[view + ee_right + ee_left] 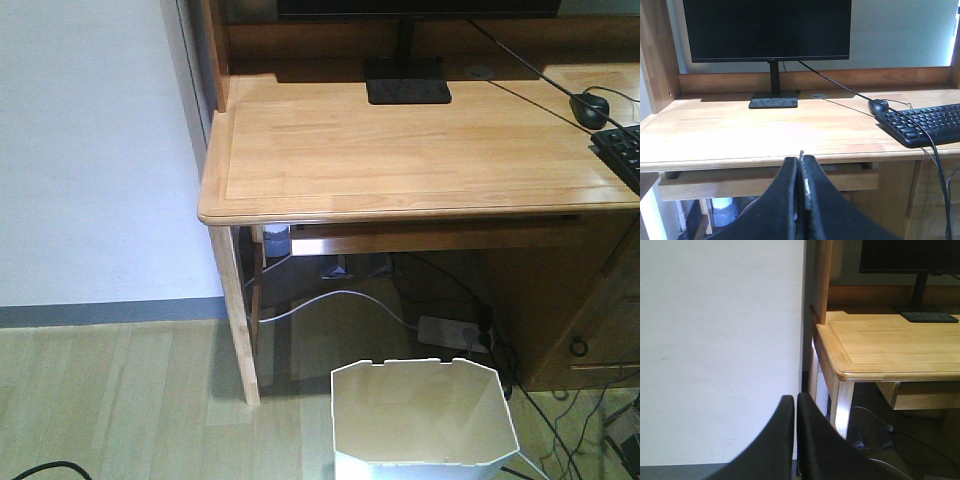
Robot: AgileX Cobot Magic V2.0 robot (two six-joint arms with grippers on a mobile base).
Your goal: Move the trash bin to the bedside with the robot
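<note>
Pale wood-plank floor (pixel 120 400) carrying 1 white trash bin (pixel 425 425), upright, just in front of light wooden desk (pixel 400 150); white power strip (pixel 450 332) behind it, under the desk. On desktop: 1 black monitor base (pixel 408 92), mouse (pixel 588 110), keyboard (pixel 625 150).

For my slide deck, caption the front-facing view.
White trash bin on the floor before a wooden desk with monitor stand, mouse, keyboard.

The left gripper (pixel 794 401) points level and forward, its two black fingers (pixel 777 435) nearly closed, with only a narrow gap between them. The right gripper (pixel 800 161) is held the same way but with jaws closed tip to tip, aimed straight ahead.
</note>
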